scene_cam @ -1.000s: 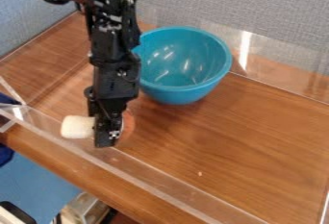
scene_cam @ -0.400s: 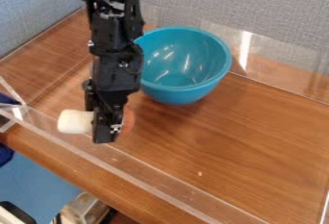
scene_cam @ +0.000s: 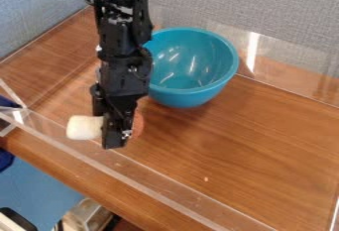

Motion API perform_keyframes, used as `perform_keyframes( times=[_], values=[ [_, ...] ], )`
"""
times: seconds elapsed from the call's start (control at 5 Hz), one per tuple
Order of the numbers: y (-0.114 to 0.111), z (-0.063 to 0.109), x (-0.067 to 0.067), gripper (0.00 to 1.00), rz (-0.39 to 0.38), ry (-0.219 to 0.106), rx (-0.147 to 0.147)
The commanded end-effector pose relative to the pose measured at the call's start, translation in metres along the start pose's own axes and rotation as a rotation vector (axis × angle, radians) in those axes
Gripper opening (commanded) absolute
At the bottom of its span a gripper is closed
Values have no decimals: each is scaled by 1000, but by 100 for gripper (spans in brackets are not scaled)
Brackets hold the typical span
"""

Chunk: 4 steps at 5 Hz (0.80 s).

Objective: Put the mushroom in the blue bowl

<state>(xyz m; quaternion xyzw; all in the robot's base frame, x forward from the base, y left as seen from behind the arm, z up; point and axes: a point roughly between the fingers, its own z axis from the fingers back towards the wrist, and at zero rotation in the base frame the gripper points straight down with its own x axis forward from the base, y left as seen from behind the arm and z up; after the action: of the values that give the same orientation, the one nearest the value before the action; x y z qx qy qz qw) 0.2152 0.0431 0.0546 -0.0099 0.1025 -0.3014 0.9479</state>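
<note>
The mushroom (scene_cam: pixel 82 126) lies sideways low over the wooden table, near its front left edge. Its cream stem sticks out to the left and a bit of its reddish cap shows on the right of the fingers. My gripper (scene_cam: pixel 115 136) points almost straight down and is shut on the mushroom. The blue bowl (scene_cam: pixel 199 71) stands upright behind and to the right of the gripper, a short way off, with nothing visible inside it. The black arm rises in front of the bowl's left rim.
The wooden table (scene_cam: pixel 239 146) has a low clear plastic wall (scene_cam: pixel 159 190) along its front edge and a clear panel (scene_cam: pixel 284 57) at the back right. A grey wall runs behind the table.
The gripper stays shut on the mushroom in nearly the same spot. The arm above it has leaned slightly to the right.
</note>
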Motion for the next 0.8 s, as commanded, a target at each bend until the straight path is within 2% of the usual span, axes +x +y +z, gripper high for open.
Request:
perform_keyframes(
  times=[0.0, 0.2, 0.6],
  values=[
    [-6, 15, -2, 0, 47, -32, 19],
    [-11, 24, -4, 0, 100, -40, 16],
    [-2, 29, -2, 0, 129, -51, 37]
  ],
)
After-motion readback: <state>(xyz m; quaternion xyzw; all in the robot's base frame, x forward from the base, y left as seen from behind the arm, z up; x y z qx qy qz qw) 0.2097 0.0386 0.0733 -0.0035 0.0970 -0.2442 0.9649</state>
